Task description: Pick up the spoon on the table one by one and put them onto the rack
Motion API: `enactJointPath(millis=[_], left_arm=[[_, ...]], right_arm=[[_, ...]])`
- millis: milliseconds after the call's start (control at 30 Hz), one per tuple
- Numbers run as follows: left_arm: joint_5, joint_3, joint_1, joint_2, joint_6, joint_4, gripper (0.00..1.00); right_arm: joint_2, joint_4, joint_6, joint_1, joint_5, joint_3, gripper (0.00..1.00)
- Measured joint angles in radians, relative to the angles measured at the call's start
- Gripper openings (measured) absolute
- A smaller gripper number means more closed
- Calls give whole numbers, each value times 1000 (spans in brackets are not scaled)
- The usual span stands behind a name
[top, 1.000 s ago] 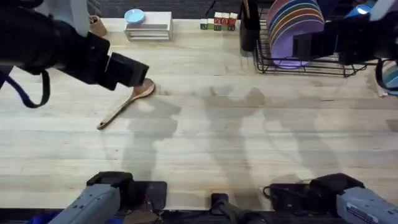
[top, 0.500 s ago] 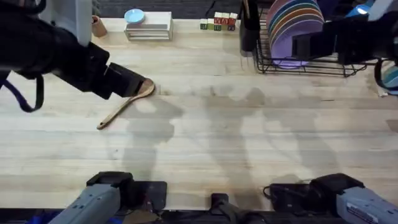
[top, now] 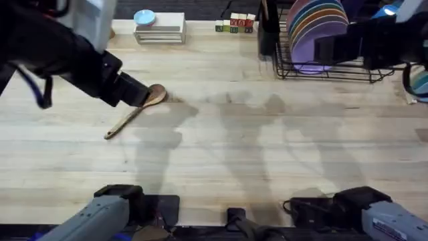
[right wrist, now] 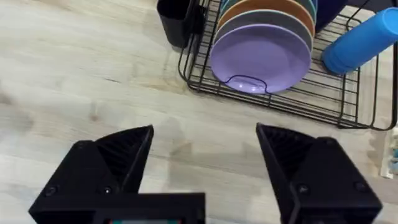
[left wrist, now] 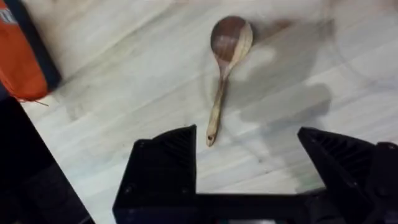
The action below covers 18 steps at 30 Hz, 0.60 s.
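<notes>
A brown wooden spoon [top: 134,114] lies slanted on the table [top: 234,147] at the left, its bowl toward the far side. My left gripper [top: 136,96] hovers over the bowl end. In the left wrist view the spoon [left wrist: 225,62] lies whole on the wood beyond my open left gripper [left wrist: 249,155], with nothing between the fingers [left wrist: 165,162]. The black wire rack [top: 324,70] stands at the far right and holds several coloured plates. My right gripper [right wrist: 205,155] hangs open and empty just in front of the rack [right wrist: 205,84].
A white slatted stand [top: 159,30] with a pale blue disc and some small blocks [top: 234,25] sit along the far edge. A black holder [right wrist: 177,22] hangs on the rack's side, and a blue cup [right wrist: 360,40] lies in the rack. An orange object [left wrist: 18,56] is on the table near its left edge.
My left arm has lowered slightly, keeping its gripper over the spoon's bowl. The right arm and the spoon have not moved.
</notes>
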Motion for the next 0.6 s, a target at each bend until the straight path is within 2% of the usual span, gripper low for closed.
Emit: enactJointPath(millis=[600], left_arm=[[-89,0,1,320,17,-43,995]], right_arm=[[0,0,0,0,0,0,992]])
